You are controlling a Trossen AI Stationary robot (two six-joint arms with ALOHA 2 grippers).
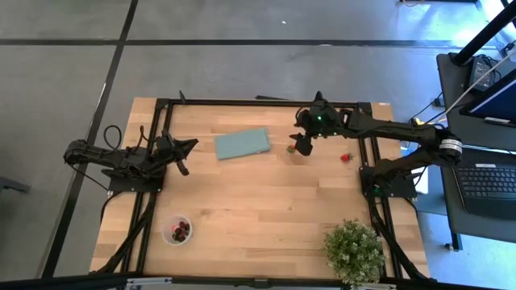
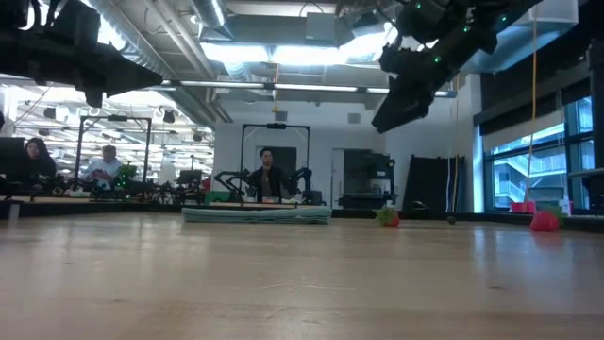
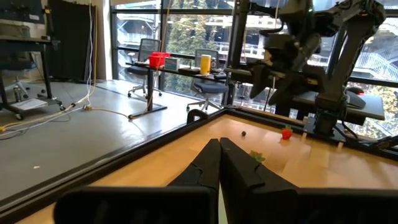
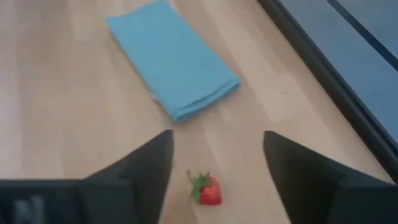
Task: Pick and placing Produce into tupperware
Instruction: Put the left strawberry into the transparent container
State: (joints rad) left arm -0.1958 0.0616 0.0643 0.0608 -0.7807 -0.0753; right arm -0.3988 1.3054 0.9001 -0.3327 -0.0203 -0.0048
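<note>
In the high view my right gripper (image 1: pixel 301 146) hovers open near the table's far edge, above a red strawberry (image 1: pixel 292 149). In the right wrist view the strawberry (image 4: pixel 207 190) lies on the wood between the spread fingers (image 4: pixel 217 137), untouched. The low view shows this gripper (image 2: pixel 404 97) well above the table. A second strawberry (image 1: pixel 346 157) lies further right. The round clear tupperware (image 1: pixel 177 230) stands near the left front and holds red and dark pieces. My left gripper (image 1: pixel 190 146) waits at the left, its fingers (image 3: pixel 219 167) shut on nothing.
A folded teal cloth (image 1: pixel 242 143) lies flat just left of the right gripper. A bushy green potted plant (image 1: pixel 355 251) stands at the near right corner. A tiny dark berry (image 3: pixel 244 132) rests near the far edge. Black frame rails border the tabletop on both sides.
</note>
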